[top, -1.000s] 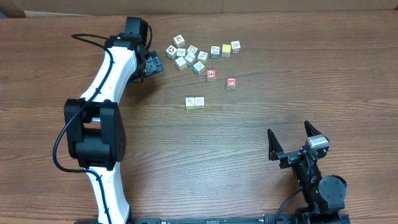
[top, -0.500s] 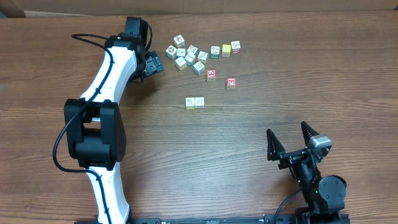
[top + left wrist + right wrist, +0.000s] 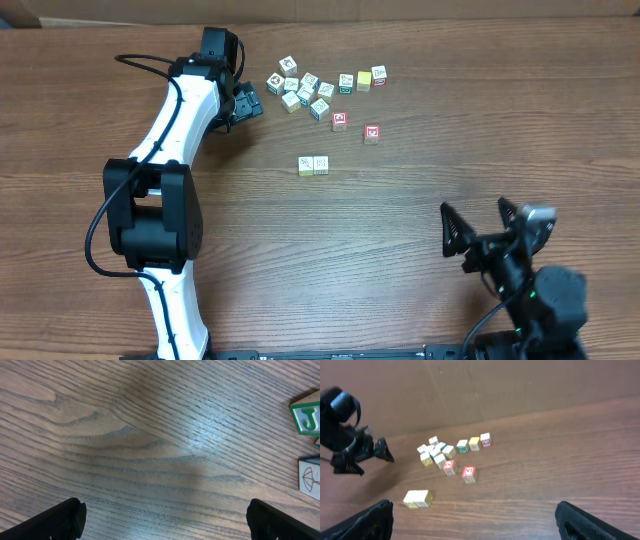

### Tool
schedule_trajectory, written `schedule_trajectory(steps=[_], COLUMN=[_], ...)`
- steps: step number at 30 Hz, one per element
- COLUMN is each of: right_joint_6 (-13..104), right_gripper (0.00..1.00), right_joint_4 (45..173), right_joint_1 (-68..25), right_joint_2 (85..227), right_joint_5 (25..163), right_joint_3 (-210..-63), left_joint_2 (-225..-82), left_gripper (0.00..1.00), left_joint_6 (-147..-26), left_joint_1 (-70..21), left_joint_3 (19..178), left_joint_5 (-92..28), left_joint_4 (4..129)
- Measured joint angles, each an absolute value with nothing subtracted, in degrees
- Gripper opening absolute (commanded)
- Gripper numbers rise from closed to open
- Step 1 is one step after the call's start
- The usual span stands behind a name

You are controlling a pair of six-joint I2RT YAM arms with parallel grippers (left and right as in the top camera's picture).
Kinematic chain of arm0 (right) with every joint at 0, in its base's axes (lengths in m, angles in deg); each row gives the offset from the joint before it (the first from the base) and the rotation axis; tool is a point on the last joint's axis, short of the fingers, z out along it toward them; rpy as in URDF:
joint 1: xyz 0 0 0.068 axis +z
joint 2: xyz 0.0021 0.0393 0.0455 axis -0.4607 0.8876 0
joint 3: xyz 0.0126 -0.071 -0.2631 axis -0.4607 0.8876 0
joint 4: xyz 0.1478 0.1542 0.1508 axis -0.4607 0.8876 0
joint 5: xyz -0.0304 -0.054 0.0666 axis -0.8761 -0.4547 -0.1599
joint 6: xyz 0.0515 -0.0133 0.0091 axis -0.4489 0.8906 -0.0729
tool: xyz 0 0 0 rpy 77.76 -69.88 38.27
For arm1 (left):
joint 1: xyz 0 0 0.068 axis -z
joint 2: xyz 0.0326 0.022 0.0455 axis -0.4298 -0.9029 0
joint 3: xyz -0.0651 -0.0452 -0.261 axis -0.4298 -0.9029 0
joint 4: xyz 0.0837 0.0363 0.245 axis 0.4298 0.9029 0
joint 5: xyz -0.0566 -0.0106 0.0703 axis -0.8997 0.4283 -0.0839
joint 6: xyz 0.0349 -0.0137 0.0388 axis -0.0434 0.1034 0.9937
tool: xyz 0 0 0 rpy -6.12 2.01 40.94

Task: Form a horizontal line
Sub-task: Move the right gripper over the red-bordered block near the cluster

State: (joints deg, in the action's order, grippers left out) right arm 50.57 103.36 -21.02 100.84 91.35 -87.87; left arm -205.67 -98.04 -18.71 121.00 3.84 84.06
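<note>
My left gripper [image 3: 252,104] is reached out to the far side of the table [image 3: 450,150], just beside the loose cluster of cubes [image 3: 302,90] and apart from it. Its fingers [image 3: 60,520] are spread wide, and in the left wrist view they frame bare wood grain. At the right edge of that view sit a cube with a green J [image 3: 306,417] and, below it, a cube with an umbrella drawing [image 3: 310,476].

My right gripper [image 3: 473,207] is at the near right of the table, well apart from every cube. Its fingers [image 3: 370,520] are spread as wide as they go and hold nothing.

The line [image 3: 313,165] is only two cubes long. A pale yellow cube [image 3: 306,165] and a cream cube [image 3: 321,164] touch side by side near the middle of the table, on my side of the cluster. Farther from me and to the right of the pair lie a red-marked cube [image 3: 340,120] and a red-faced cube [image 3: 372,132]. They are apart from each other, from the pair and from the cluster.

At the far right of the cluster, three cubes lie close together in a short row: a green-trimmed cube [image 3: 345,80], a yellow cube [image 3: 363,79] and a red-trimmed cube [image 3: 379,74].
</note>
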Motion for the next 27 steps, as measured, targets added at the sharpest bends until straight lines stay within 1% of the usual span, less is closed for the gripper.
schedule_trajectory(steps=[5,12,15,18,19,20,22,27], right_joint_6=[50.51,50.37,50.35,50.35,50.35,50.35,49.57,46.22], right_gripper=[1.0,1.0,1.0,1.0,0.93,0.88,0.84,0.82], right_joint_4=[113.04,138.61,143.82,143.05,142.61,142.46,142.09,141.65], right_joint_1=[-21.02,-21.02,-21.02,-21.02,-21.04,-21.02,-21.02,-20.05], right_joint_2=[119.09,148.75,159.02,166.37,168.75,170.1,173.67,181.45], right_joint_5=[91.94,94.69,96.55,100.55,102.12,102.95,104.9,104.33], right_joint_3=[-106.54,-136.68,-145.51,-149.44,-149.73,-149.73,-149.73,-149.73], left_joint_2=[-205.67,-205.67,-205.67,-205.67,-205.67,-205.67,-205.67,-205.67], left_gripper=[1.0,1.0,0.99,1.0,1.0,1.0,1.0,1.0], left_joint_6=[-98.04,-98.04,-98.04,-98.04,-98.04,-98.04,-98.04,-98.04], left_joint_1=[-18.71,-18.71,-18.71,-18.71,-18.71,-18.71,-18.71,-18.71], left_joint_3=[121.0,121.0,121.0,121.0,121.0,121.0,121.0,121.0], left_joint_5=[3.84,3.84,3.84,3.86,3.86,3.86,3.86,3.86], left_joint_4=[84.01,84.08,84.08,84.06,84.03,84.01,84.01,84.03])
